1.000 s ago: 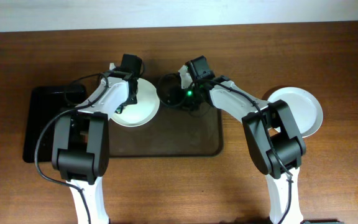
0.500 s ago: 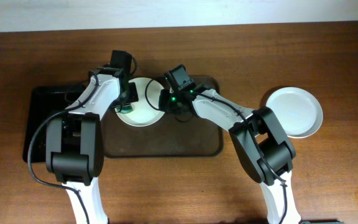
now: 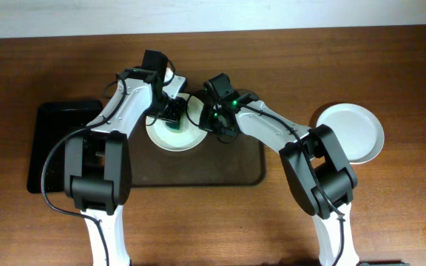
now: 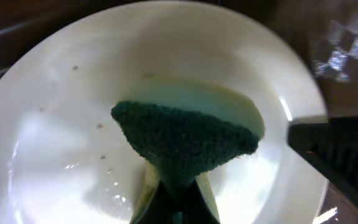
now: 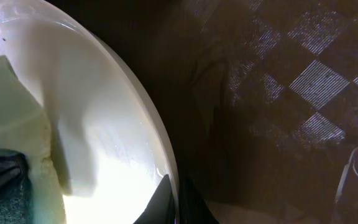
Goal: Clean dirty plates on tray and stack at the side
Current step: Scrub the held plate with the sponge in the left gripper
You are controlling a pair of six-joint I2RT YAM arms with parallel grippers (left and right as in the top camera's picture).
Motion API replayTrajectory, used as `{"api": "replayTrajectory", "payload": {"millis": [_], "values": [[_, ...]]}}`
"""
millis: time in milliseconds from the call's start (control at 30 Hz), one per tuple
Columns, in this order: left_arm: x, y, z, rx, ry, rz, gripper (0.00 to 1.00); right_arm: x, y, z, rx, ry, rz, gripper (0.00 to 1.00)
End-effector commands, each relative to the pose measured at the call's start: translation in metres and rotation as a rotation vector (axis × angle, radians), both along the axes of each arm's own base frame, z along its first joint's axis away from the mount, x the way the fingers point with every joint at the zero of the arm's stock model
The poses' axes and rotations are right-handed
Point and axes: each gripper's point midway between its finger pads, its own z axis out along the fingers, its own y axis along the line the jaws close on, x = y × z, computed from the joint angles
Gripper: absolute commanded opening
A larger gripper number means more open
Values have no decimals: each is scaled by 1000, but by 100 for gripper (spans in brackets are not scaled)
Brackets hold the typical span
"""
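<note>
- Plate (image 3: 180,140): white and glossy, lying at the back left of the brown tray (image 3: 228,166).
- Left gripper (image 3: 172,112): clamped on a sponge (image 4: 185,140) with a green face and a pale body, which rests on the plate's face.
- Right gripper (image 5: 171,198): closed, pinching the plate's right rim.
- Second plate (image 3: 353,131): white, on the table (image 3: 405,207) to the right, well apart from the tray.
- Black tray (image 3: 54,144): just beside the brown tray, on its left.

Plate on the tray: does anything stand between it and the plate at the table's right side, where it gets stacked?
Nothing visible does. Between the plate and the side plate lie only bare tray and table; the right gripper, shut on the plate's rim, reaches across.
</note>
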Motion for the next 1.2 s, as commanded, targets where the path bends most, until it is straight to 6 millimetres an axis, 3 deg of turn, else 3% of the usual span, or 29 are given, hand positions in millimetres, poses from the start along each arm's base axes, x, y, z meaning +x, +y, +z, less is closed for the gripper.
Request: {"api": "replayTrajectory", "payload": {"millis": [0, 133, 200, 267, 300, 367, 433, 500, 567, 600, 633, 700, 767, 833, 900, 1067, 1167], "values": [[4, -14, -5, -68, -33, -87, 0, -9, -15, -22, -57, 51, -24, 4], [7, -15, -24, -66, -24, -86, 0, -9, -15, -22, -57, 50, -22, 4], [10, 1, -45, 24, -3, -28, 0, -10, -15, -22, -54, 52, -20, 4], [17, 34, -54, 200, -13, 104, 0, -10, -14, -22, -52, 54, -18, 4], [23, 63, -53, 352, -46, 219, 0, -10, -14, -22, -51, 53, -19, 4], [24, 109, -41, 602, -100, 347, 0, -10, -14, -22, -51, 53, -19, 4], [14, 135, -31, 754, -106, 414, 0, -10, -14, -22, -51, 53, -19, 4], [4, 131, -32, 761, -67, 404, 0, -10, -14, -22, -51, 53, -19, 4], [-12, 91, -34, 569, 71, 340, 0, -10, -14, -22, -51, 53, -19, 4], [-15, 56, -21, 377, 150, 300, 0, -10, -14, -22, -50, 52, -19, 4], [-15, 45, -11, 322, 169, 254, 0, -10, -14, -22, -51, 54, -19, 4], [-16, 47, 22, 337, 184, 210, 0, -10, -14, -22, -51, 54, -19, 4], [-7, 64, 59, 428, 131, 237, 0, -10, -14, -22, -47, 54, -18, 4], [1, 62, 76, 410, 90, 247, 0, -10, -13, -21, -43, 53, -16, 4], [-6, 42, 74, 305, 137, 193, 0, -10, -14, -22, -45, 56, -18, 4], [-25, 13, 19, 159, 277, 56, 0, -10, -14, -22, -45, 57, -18, 4], [-35, 14, -8, 161, 304, 48, 0, -10, -14, -22, -45, 56, -18, 4]]}}
